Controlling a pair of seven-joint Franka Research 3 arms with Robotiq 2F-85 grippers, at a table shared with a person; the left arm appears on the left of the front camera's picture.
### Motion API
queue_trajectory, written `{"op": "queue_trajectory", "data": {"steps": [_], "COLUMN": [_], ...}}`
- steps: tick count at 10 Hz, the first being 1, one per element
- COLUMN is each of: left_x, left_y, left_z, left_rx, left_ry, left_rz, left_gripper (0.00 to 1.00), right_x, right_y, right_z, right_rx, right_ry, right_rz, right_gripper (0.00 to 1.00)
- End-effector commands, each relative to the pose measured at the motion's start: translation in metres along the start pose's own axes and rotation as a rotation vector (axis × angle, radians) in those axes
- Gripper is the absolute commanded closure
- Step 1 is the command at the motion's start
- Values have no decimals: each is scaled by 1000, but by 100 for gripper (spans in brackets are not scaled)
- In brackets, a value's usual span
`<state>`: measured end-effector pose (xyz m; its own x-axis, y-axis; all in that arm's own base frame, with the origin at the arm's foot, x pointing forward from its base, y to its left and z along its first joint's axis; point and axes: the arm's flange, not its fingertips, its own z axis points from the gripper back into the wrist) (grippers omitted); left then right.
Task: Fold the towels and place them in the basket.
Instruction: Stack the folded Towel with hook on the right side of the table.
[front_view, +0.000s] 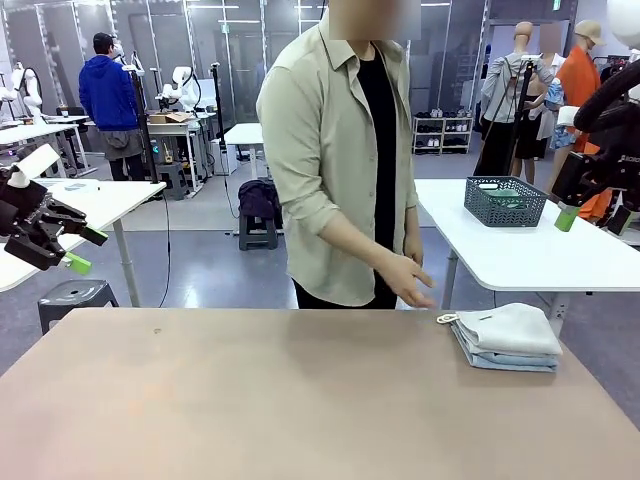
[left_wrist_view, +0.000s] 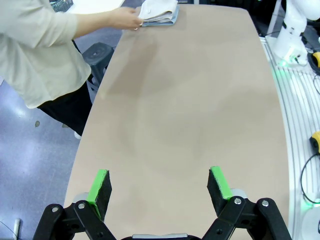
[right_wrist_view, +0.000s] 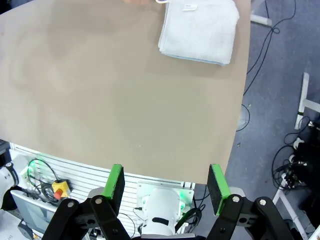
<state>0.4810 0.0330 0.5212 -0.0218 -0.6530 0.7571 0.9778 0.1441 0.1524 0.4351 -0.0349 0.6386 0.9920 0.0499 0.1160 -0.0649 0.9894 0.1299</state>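
A folded stack of towels (front_view: 505, 336), cream-white on top of pale blue-grey with a small loop at its corner, lies at the far right of the tan table (front_view: 280, 400). The person's hand (front_view: 408, 283) hovers just left of it. The dark grey mesh basket (front_view: 505, 201) stands on a white table behind, with something green inside. My left gripper (front_view: 86, 250) hangs open off the table's left side. My right gripper (front_view: 592, 215) is open, raised at the far right. The towels (left_wrist_view: 160, 11) lie far beyond the left gripper (left_wrist_view: 160, 177). Well ahead of my right gripper (right_wrist_view: 167, 172), the towels (right_wrist_view: 200, 30) lie at the table's edge.
The person stands at the far edge, mid-table. The white table (front_view: 520, 255) with the basket is behind the right corner, and another white table (front_view: 90, 200) is at back left. A grey stool (front_view: 75, 295) stands on the floor at left. Cables lie on the floor beside the right edge.
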Motion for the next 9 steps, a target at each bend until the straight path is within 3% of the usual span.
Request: {"op": "queue_trajectory", "data": {"steps": [1,2,4,5,7,8,9], "left_x": [0,16,61,87,137,155,172], "left_y": [0,5,7,9,1,-2,-9], "left_z": [0,14,55,75,113,128,143], "left_rx": [0,-20,-10,94,221,350,430], "left_ry": [0,57,170,206,103,87,52], "left_rz": [0,17,145,287,519,672,739], "left_gripper": [2,2,2,2,2,2,2], "right_x": [3,0,-15,-23,-44,-57,-72], "right_y": [0,0,-1,-3,2,5,9], "right_z": [2,0,34,51,88,108,129], "right_rx": [-1,0,24,35,78,115,168], "right_ry": [11,0,-95,-139,-220,-244,-273], "right_rz": [-1,0,15,9,7,-19,-47], "right_gripper": [17,16,16,16,16,16,16]}}
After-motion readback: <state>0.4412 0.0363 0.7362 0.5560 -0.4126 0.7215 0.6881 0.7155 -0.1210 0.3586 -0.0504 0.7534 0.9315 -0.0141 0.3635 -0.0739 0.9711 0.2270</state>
